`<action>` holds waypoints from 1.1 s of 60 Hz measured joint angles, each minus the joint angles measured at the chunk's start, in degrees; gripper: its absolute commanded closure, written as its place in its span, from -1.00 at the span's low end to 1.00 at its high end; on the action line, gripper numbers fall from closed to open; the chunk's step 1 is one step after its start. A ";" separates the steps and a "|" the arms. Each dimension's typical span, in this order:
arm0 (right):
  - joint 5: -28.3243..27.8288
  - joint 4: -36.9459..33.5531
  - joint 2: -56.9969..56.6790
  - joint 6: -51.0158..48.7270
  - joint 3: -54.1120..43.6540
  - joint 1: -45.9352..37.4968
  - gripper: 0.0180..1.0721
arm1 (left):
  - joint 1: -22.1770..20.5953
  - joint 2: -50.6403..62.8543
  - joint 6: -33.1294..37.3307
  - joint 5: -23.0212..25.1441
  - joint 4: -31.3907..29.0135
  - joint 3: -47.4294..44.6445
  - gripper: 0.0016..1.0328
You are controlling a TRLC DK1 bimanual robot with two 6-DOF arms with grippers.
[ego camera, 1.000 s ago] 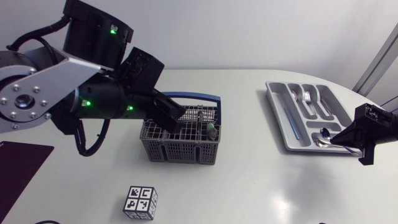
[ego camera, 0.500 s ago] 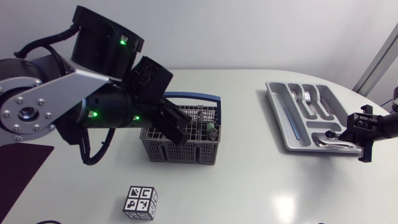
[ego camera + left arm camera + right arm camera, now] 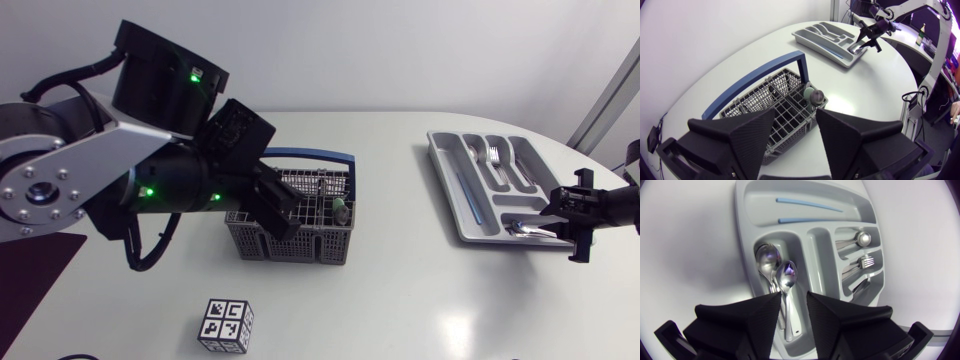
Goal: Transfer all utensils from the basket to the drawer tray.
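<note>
Though near the basket, patterned cube apart; dark mat leftward.

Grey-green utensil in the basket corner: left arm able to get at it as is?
Probably yes. Left tool is open above the basket, and the grey-green utensil pokes up uncovered just ahead of it. The blue basket handle stands close beside it and may crowd one finger.
</note>
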 measured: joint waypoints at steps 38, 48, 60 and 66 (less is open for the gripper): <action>-5.38 -32.26 -16.55 42.97 6.43 31.50 0.03 | -2.03 -1.29 3.39 0.02 3.30 -6.08 -0.16; -7.82 -33.40 -16.26 56.04 8.24 41.18 0.03 | -2.62 -1.29 4.50 0.02 5.27 -8.79 -0.16; -12.00 -33.57 -12.35 71.23 12.52 49.86 0.03 | -2.62 -1.29 5.55 0.04 9.01 -11.45 -0.16; -13.75 -31.74 -10.21 77.75 14.49 51.58 0.03 | -2.62 -1.29 5.77 0.28 10.16 -12.68 -0.16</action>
